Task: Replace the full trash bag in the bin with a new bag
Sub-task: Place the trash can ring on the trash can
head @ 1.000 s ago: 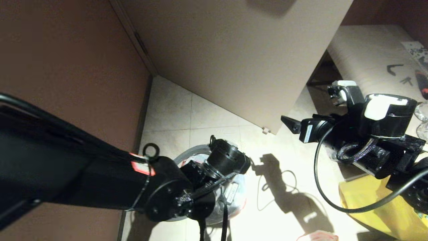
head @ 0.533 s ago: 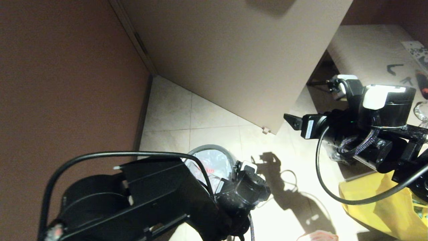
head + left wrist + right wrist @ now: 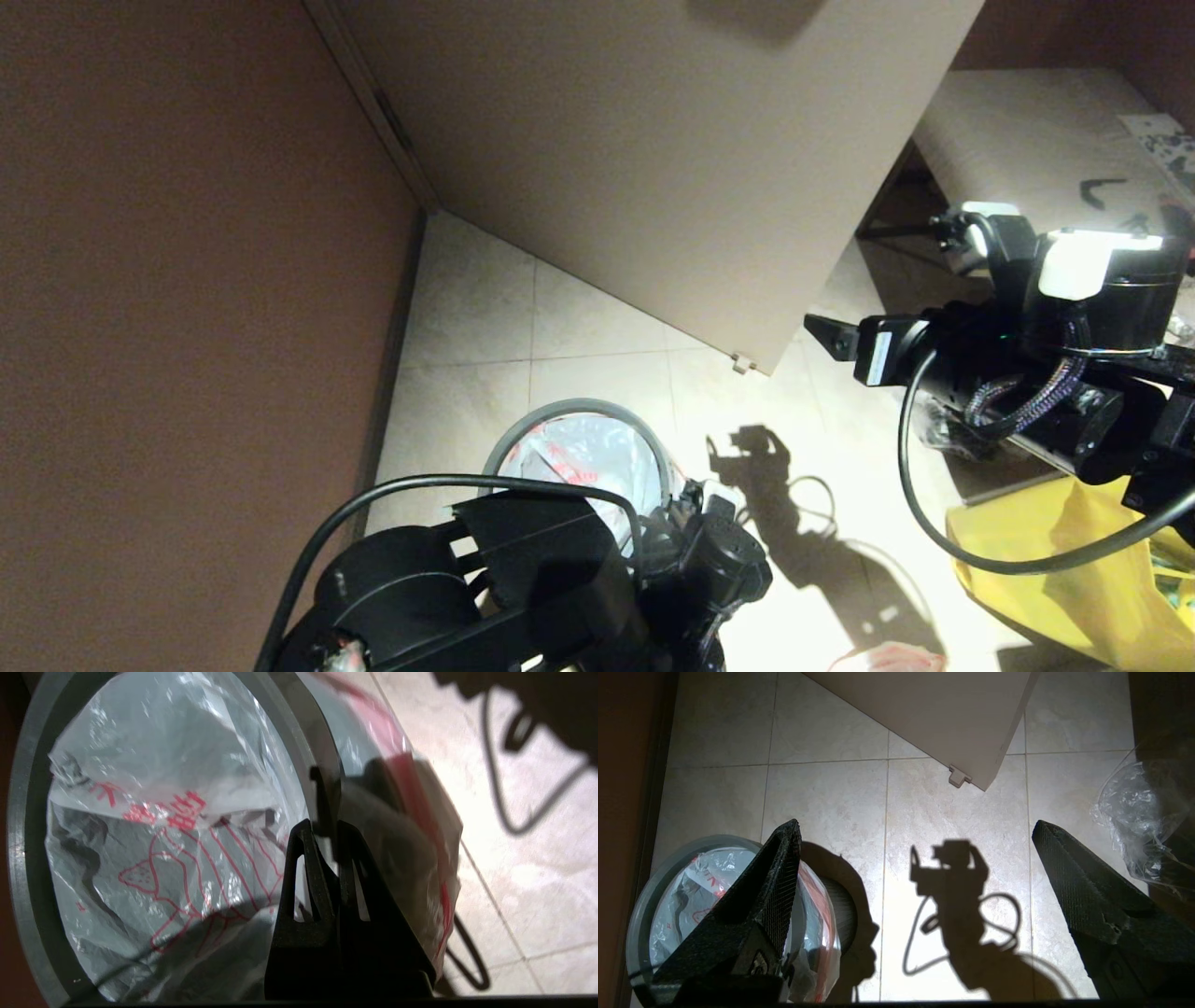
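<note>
My left gripper (image 3: 327, 828) was pinched tight on the thin grey rim ring (image 3: 306, 760) of the small round grey bin (image 3: 843, 914), the thin white red-printed plastic bag (image 3: 177, 826) lining it just beside my fingers. My right gripper (image 3: 915, 868) hung spread wide, well apart. A tug risked dragging that film out.

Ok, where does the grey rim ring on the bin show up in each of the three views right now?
Head view: the grey rim ring arcs low in the middle, just above the left arm.
Left wrist view: the ring frames the new bag; the left gripper is shut on its right edge.
Right wrist view: the ring sits low on the left, partly behind a finger.
Shared landmark: the bag's red print.
</note>
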